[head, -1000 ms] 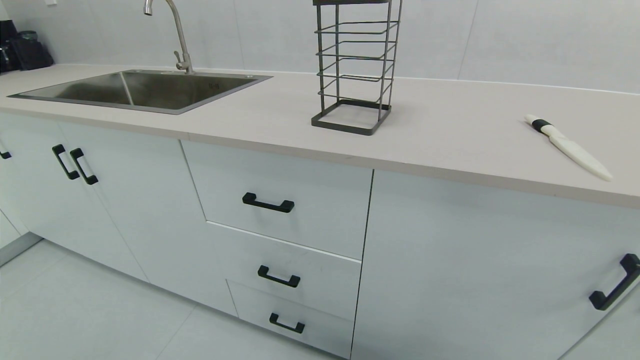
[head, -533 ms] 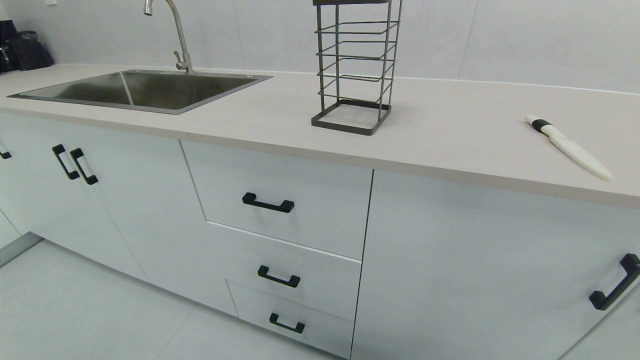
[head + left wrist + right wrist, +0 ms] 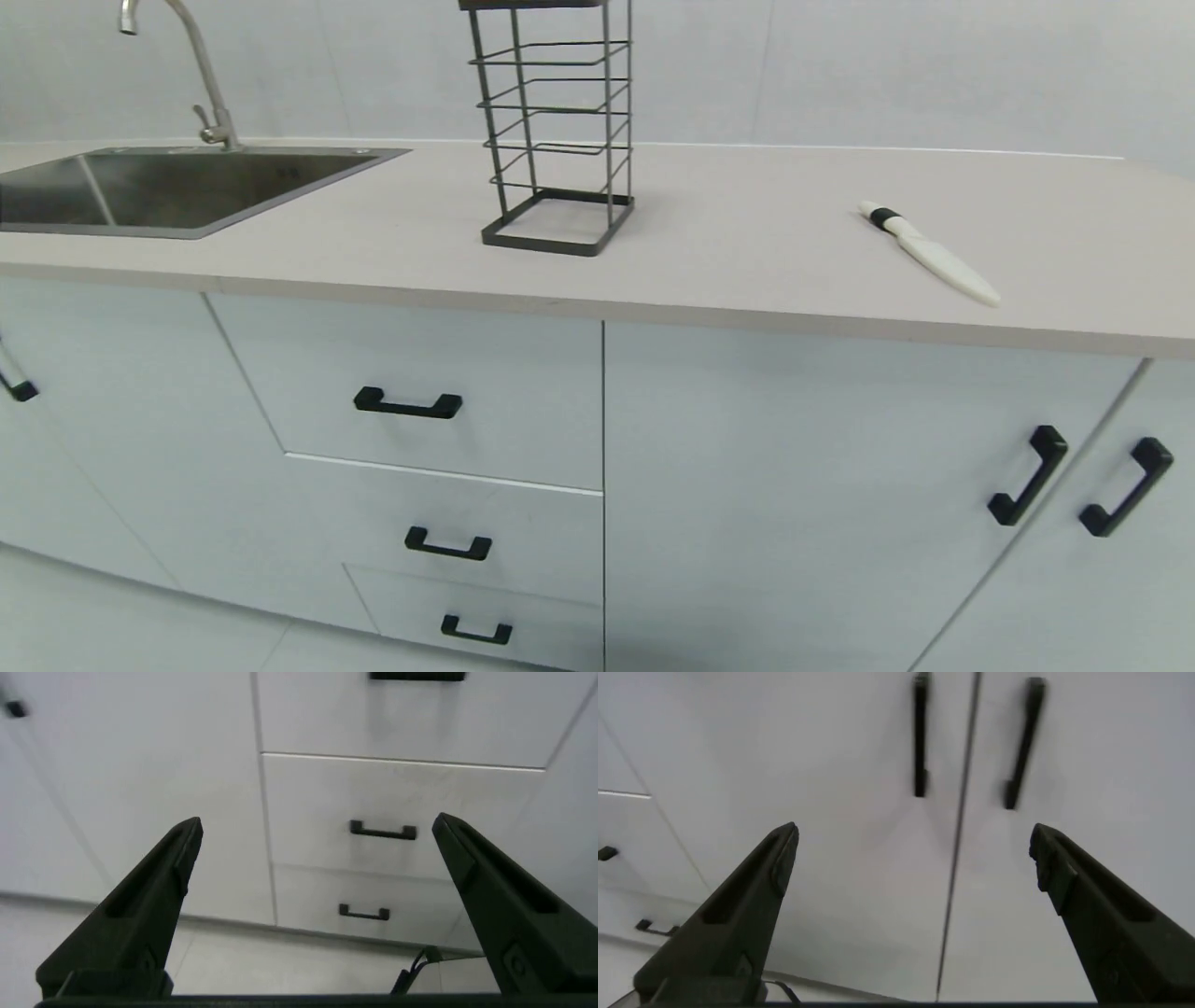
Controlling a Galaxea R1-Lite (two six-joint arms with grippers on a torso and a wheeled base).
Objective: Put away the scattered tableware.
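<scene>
A white knife with a black band lies flat on the countertop toward the right. A black wire rack stands upright on the counter left of it, with nothing in its tiers. My left gripper is open, held low in front of the stacked drawers. Lower down on the right side, my right gripper is open, facing the double cabinet doors and their black handles. Neither holds anything.
A steel sink with a curved faucet is set into the counter at the left. Below are three drawers with black handles and cabinet doors with handles at the right. A tiled wall backs the counter.
The whole head view has shifted: sink, rack and knife now sit further left in the picture, and the right cabinet handles have come into view. The camera moved; the objects did not.
</scene>
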